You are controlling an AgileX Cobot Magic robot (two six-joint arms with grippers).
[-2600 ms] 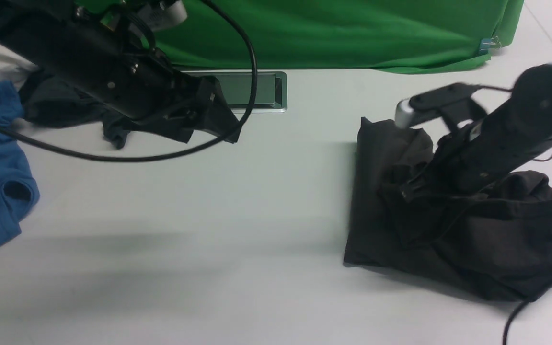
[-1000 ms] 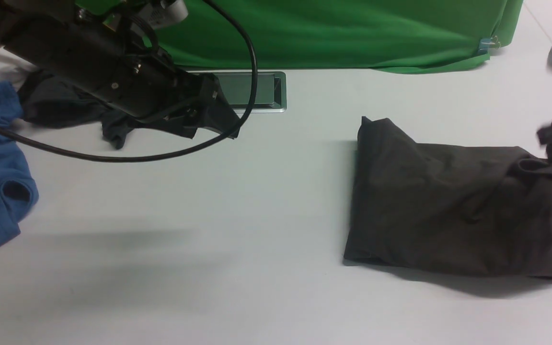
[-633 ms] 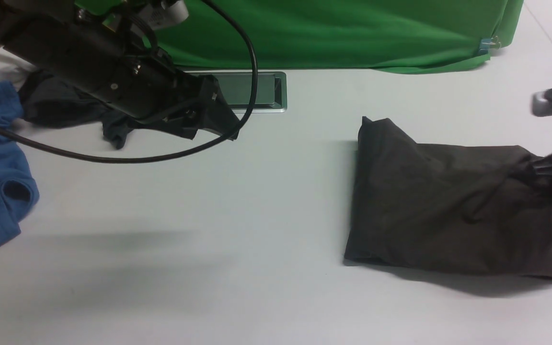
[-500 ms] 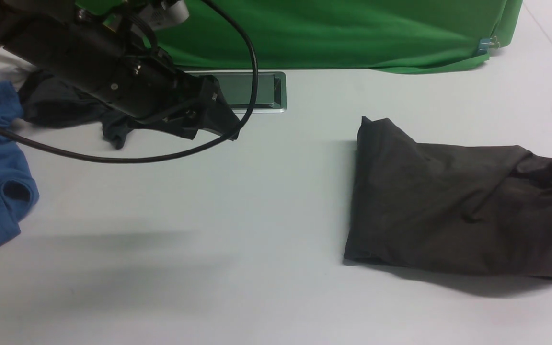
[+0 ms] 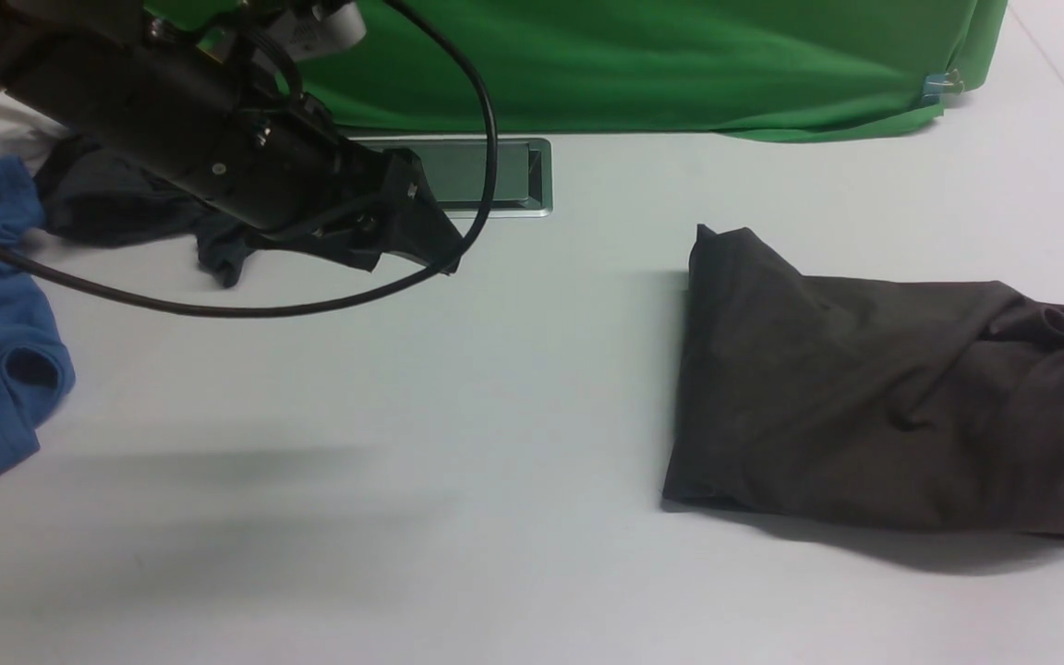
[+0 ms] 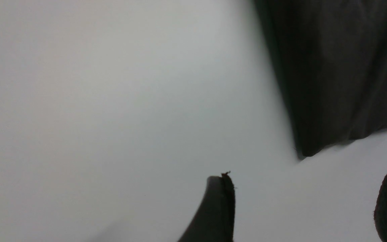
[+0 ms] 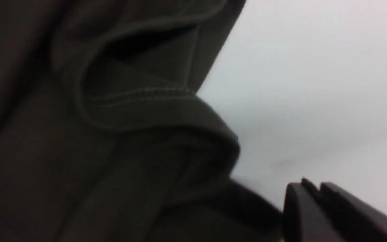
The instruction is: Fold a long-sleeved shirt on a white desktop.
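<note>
Risking a dragged or twisted fold at the far right of the white desktop – probably from pinching several layers at once, with the long-sleeved shirt lying crumpled there toward the right-hand edge. Possibly missing the cloth altogether too, from closing beside the rolled, stitched opening instead of over its rim. Perhaps also leaving a lump inside the next fold, because of bunching near that opening. Showing the right gripper with tips drawn together and nothing visible between them, hovering beside the cloth over bare white. Holding the left gripper spread wide and empty, well apart from the shirt, near the silver-framed hatch by the far edge.

Differing from the earliest frame in showing a broad, smoother panel instead of heaped folds across the shirt's middle. Differing from a moment ago in having the right gripper drawn off the rolled opening, almost out of the front view – while leaving the left arm nearly unmoved and the near-left corner of the shirt lying much the same.
</note>
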